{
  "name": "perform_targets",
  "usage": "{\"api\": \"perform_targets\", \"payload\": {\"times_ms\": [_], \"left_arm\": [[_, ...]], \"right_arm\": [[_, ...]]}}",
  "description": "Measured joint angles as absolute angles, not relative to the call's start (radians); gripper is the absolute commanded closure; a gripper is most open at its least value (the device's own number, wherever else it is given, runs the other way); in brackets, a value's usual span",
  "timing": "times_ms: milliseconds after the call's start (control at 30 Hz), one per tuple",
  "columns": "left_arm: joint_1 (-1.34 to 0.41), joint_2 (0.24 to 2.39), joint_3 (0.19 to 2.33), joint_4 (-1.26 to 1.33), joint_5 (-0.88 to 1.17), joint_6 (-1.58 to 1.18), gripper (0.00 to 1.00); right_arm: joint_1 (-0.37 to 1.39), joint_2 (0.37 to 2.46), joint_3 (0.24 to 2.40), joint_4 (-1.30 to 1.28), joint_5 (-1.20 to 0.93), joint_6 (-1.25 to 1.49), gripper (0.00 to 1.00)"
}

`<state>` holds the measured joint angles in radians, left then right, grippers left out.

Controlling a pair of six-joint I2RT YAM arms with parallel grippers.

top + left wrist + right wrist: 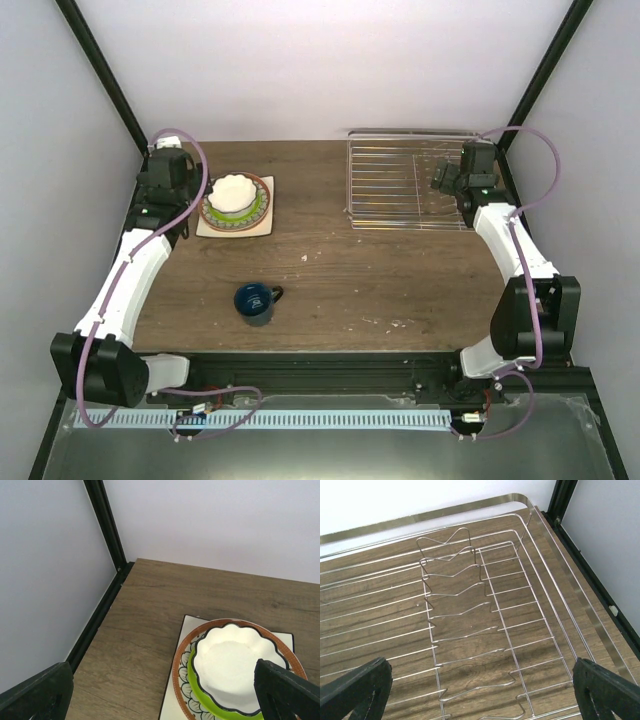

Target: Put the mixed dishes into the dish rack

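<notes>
Since nothing sits in the rectangular silver wire-grid dish rack (410, 226) at 1 o'clock on the brown wood table (340, 275), the job looks to be at its start. The step in hand is prob. lifting the small white scalloped bowl (232, 191) off the stack at 10 o'clock.

Stack, top down: bowl, lime-green round plate (197, 692), beige floral round plate (181, 670), white square plate (264, 227). The dark blue handled mug (255, 303) stands alone near 7 o'clock, handle toward 3, well apart from the rest.

The left gripper (162, 690) hovers at the bowl's 9 o'clock side, jaws spread wide, nothing held. The right gripper (480, 690) hangs over the rack, jaws likewise wide & empty.

To do it well, I'd put one finger inside the bowl's rim and the other outside. Pinch the wall only, not the green plate under it. Lift straight up, b/c a drag could shift the plates. The rack's upright wire dividers suit plates, so the bowl prob. goes on the flat grid beside them.
</notes>
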<state>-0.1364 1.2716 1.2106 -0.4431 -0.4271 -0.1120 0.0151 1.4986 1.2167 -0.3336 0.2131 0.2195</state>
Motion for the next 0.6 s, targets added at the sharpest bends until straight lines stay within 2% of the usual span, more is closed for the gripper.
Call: {"api": "perform_targets", "payload": {"times_ms": [600], "left_arm": [[-0.106, 1.200, 1.142, -0.360, -0.314, -0.109, 0.00]], "right_arm": [[0.015, 1.487, 1.253, -0.355, 0.223, 0.167, 0.00]]}}
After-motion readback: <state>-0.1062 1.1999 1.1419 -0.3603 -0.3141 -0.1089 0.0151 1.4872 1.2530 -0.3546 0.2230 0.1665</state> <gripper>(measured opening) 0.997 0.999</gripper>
